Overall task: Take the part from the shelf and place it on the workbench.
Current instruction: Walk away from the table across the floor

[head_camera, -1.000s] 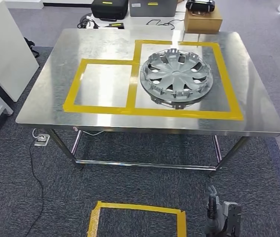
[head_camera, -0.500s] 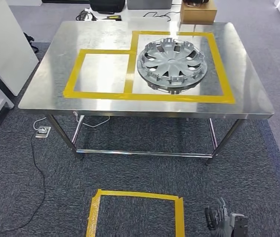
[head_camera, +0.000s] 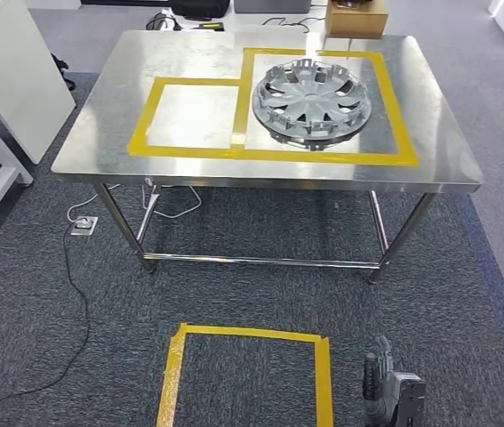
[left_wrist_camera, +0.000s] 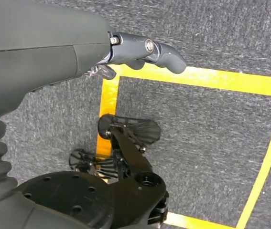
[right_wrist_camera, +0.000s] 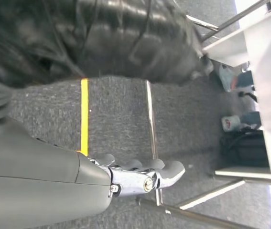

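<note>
Whole view has shifted since the earlier frames: tabletop sits higher and farther, so the camera has backed off, not the things. Part, a silver wheel cover, lies flat inside the larger yellow tape box on the tabletop. Right hand hangs low over the carpet, grasping nothing, fingers loosely apart; left hand likewise released, above the floor tape square. Judged: placement done, retreat step; next calls for nothing beyond stepping clear.

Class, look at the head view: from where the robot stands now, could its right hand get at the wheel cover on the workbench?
Probably not yet. The right hand hangs low beside the body, and a stretch of carpet separates it from the workbench, where the wheel cover lies.
</note>
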Motion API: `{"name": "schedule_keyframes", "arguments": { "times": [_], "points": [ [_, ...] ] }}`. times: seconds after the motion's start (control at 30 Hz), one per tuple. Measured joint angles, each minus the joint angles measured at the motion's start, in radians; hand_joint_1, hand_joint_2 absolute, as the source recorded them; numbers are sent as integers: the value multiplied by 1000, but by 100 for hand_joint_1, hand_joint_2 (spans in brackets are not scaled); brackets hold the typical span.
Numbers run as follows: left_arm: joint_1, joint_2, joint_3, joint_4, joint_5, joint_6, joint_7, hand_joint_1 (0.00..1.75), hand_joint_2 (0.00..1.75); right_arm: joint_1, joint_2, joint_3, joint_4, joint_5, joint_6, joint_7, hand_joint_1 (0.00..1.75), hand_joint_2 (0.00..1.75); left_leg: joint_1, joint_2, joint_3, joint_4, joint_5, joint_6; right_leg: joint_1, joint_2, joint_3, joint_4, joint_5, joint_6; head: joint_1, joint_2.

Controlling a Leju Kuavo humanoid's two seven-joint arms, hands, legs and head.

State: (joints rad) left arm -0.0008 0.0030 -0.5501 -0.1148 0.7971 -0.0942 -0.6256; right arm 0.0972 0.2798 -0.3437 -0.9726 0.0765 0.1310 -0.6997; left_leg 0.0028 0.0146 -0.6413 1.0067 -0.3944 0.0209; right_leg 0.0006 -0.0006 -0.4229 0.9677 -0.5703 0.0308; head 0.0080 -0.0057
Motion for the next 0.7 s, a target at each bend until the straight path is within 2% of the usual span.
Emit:
{"name": "schedule_keyframes", "arguments": {
  "times": [0.07, 0.1, 0.13, 0.17, 0.23, 0.27, 0.3, 0.33, 0.37, 0.4, 0.43, 0.47, 0.5, 0.53, 0.57, 0.6, 0.63, 0.67, 0.7],
  "points": [
    [-1, 1, -3, 2, 6, 1, 0, 0, 175, 9, 0, 29, -8, -8, -15, -1, 0, 0, 2, 0, -4, -5, 19, -12, 1, -2, -11, -10, 11, -13, 1, 0],
    [-1, 2, -5, 4, 8, 2, 0, 0, 175, 13, 1, 41, -11, -11, -18, -2, 0, 0, 3, -2, -9, -1, 10, -19, 0, -3, -22, -11, 22, -22, 2, 0],
    [1, 3, -7, 5, 9, 2, 0, 0, 175, 15, 1, 52, -13, -14, -19, -3, 0, 0, 4, -4, -16, 17, -20, -25, -2, -5, -35, -12, 35, -31, -1, 0],
    [2, 4, -10, 6, 10, 3, 0, 0, 175, 16, 2, 63, -14, -17, -19, -4, 0, 0, 5, -6, -26, 53, -70, -30, -4, -6, -50, -13, 50, -38, -5, 0],
    [3, 3, -16, 7, 10, 3, 0, 0, 175, 18, 2, 77, -15, -22, -19, -4, 0, 0, 7, -8, -42, 173, -183, -39, -2, -8, -80, -10, 76, -45, -14, 0],
    [2, 4, -19, 7, 10, 3, 0, 0, 175, 19, 2, 82, -15, -24, -19, -4, 0, 0, 8, -8, -42, 232, -210, -42, -1, -9, -96, -7, 90, -45, -16, 0],
    [1, 4, -20, 7, 10, 3, 0, 0, 175, 19, 2, 86, -15, -26, -19, -4, 0, 0, 8, -8, -34, 272, -210, -43, -1, -10, -114, -1, 103, -44, -16, 0],
    [0, 4, -21, 7, 10, 3, 0, 0, 175, 19, 2, 89, -15, -28, -18, -4, 0, 0, 8, -8, -14, 281, -188, -44, -1, -11, -134, 6, 114, -42, -17, 0],
    [0, 4, -22, 7, 11, 3, 0, 0, 175, 19, 2, 91, -15, -31, -16, -4, 0, 0, 8, -8, 22, 253, -158, -43, -1, -11, -155, 14, 124, -39, -17, 0],
    [-1, 5, -22, 7, 12, 3, 0, 0, 175, 19, 2, 93, -15, -36, -13, -4, 0, 0, 8, -9, 73, 195, -137, -40, -2, -11, -175, 24, 133, -35, -17, 0],
    [-2, 5, -23, 7, 12, 3, 0, 0, 175, 18, 2, 95, -15, -42, -7, -4, 0, 0, 7, -11, 131, 115, -137, -36, -1, -10, -191, 34, 141, -31, -17, 0],
    [-4, 5, -24, 7, 14, 3, 1, 0, 175, 17, 2, 95, -15, -48, -1, -4, 0, 0, 6, -13, 177, 45, -147, -31, -1, -10, -203, 40, 149, -26, -17, 0],
    [-5, 5, -25, 7, 15, 3, 1, 0, 175, 15, 2, 96, -15, -53, 5, -4, 0, 0, 3, -15, 206, -6, -160, -24, -1, -10, -210, 44, 160, -21, -16, 0],
    [-6, 5, -26, 7, 16, 3, 2, 0, 175, 13, 2, 97, -15, -55, 8, -4, 0, 0, -1, -16, 215, -30, -168, -17, -1, -10, -214, 43, 171, -15, -16, 0],
    [-5, 4, -27, 7, 18, 3, 3, 0, 175, 12, 2, 97, -15, -55, 10, -4, 0, 0, -2, -15, 206, -34, -161, -8, -2, -10, -217, 38, 184, -10, -16, 0],
    [-5, 4, -29, 7, 18, 3, 5, 0, 175, 11, 2, 97, -14, -55, 10, -4, 0, 0, -2, -12, 195, -36, -148, 1, -4, -8, -222, 37, 184, -5, -18, 0],
    [-5, 3, -31, 8, 19, 2, 6, 0, 175, 11, 1, 98, -13, -55, 9, -4, 0, 0, -1, -9, 180, -37, -134, 10, -4, -6, -231, 49, 162, 0, -17, 0],
    [-5, 3, -33, 8, 20, 2, 7, 0, 175, 11, 1, 98, -12, -54, 6, -4, 0, 0, 1, -6, 163, -40, -118, 18, -5, -4, -243, 78, 118, 5, -14, 0],
    [-6, 3, -35, 8, 22, 1, 8, 0, 175, 10, 1, 99, -11, -54, 4, -4, 0, 0, 2, -3, 146, -40, -103, 23, -6, -2, -256, 127, 58, 9, -11, 0]
  ]
}}
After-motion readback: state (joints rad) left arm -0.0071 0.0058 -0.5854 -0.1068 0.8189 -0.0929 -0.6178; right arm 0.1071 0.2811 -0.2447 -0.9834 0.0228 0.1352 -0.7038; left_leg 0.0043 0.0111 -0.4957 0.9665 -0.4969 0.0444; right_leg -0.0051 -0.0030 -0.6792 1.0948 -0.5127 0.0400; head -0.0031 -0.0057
